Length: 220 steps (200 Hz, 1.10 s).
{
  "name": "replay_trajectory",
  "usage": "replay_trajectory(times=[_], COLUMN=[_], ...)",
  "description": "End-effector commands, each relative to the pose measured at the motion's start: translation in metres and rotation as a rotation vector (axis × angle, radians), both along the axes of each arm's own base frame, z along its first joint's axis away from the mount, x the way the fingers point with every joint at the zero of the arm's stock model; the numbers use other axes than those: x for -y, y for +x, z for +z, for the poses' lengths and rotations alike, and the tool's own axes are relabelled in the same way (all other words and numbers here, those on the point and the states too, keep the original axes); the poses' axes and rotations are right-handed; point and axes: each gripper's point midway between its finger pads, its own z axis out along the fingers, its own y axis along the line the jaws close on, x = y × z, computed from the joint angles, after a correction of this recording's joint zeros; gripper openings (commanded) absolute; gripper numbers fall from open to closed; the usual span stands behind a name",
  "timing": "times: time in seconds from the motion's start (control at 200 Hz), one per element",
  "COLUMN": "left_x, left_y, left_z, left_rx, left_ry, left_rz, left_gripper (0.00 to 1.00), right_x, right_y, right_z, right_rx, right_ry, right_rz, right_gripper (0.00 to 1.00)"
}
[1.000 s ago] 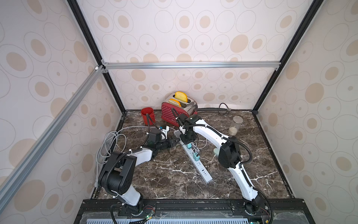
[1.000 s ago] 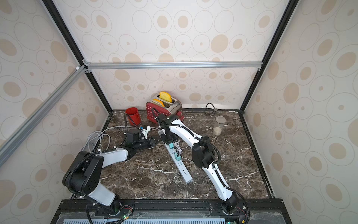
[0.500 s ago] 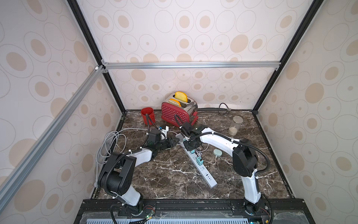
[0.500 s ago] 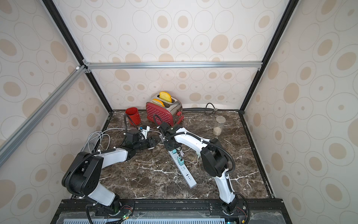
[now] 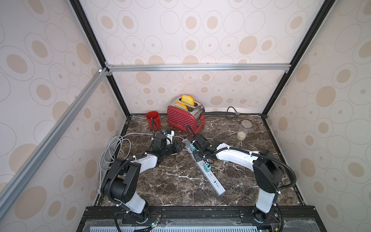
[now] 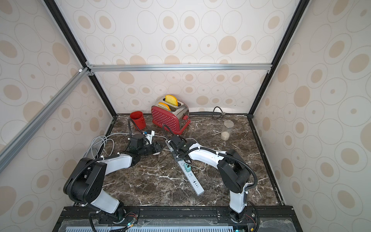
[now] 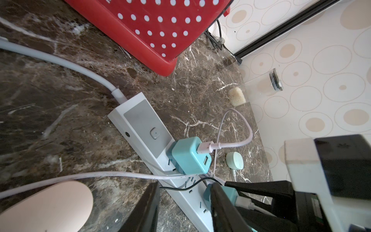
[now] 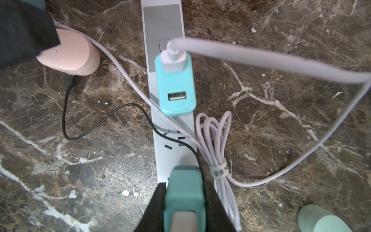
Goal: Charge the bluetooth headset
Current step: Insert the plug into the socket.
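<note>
The bluetooth headset is a pink oval case (image 8: 68,54) lying on the marble beside the white power strip (image 8: 162,20), with a thin black cable (image 8: 84,134) plugged into it. My left gripper (image 7: 184,211) stands open over the strip's edge, and the pink case (image 7: 46,206) lies just outside one finger. My right gripper (image 8: 184,192) is shut on a teal charger (image 8: 184,200) at the strip's sockets; its prongs are hidden. A second teal charger (image 8: 174,86) with a lilac cable sits plugged in near the switch. In both top views the grippers (image 5: 178,148) (image 6: 176,154) meet at the strip (image 5: 208,174) (image 6: 192,178).
A red toaster (image 5: 185,118) and a red cup (image 5: 153,120) stand at the back, a glass jar (image 5: 244,130) at the back right. Grey cable coils (image 5: 112,148) lie at the left. A mint round case (image 7: 233,162) and a bundled lilac cable (image 8: 216,144) lie beside the strip.
My right arm has swung its elbow out to the right and lower, keeping the teal charger in its grip. The power strip slid slightly toward the front. The left arm has not moved.
</note>
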Motion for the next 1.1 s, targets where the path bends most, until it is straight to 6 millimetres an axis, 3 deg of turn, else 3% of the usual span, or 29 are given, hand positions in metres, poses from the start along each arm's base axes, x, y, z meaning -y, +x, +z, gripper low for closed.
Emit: replay_trajectory(times=[0.0,0.356,0.491,0.731,0.851,0.976,1.097], left_x=[-0.005,-0.009,-0.011,-0.015,-0.018,-0.022,-0.030], left_y=[0.003,0.005,0.007,0.007,0.005,0.005,0.008], left_z=[0.012,0.011,0.012,0.015,0.010,0.010,0.019], left_rx=[0.053,0.061,0.065,0.060,0.049,0.048,0.073], left_ry=[0.016,0.056,0.069,0.060,0.073,0.094,0.154], left_rz=[0.012,0.020,0.031,0.059,0.078,0.089,0.114], left_gripper=[0.43,0.43,0.43,0.43,0.43,0.43,0.46], right_x=[0.020,0.021,0.019,0.035,0.045,0.038,0.026], right_y=[-0.018,-0.022,-0.035,-0.051,-0.056,-0.052,-0.037], right_z=[-0.036,-0.071,-0.092,-0.112,-0.124,-0.123,-0.095], right_rx=[-0.113,-0.138,-0.138,-0.128,-0.143,-0.136,-0.124], right_ry=[-0.068,-0.131,-0.130,-0.037,-0.086,-0.086,-0.026], right_rz=[0.024,0.075,0.087,0.029,0.044,0.083,0.082], right_gripper=[0.00,0.00,0.00,0.00,0.00,0.00,0.04])
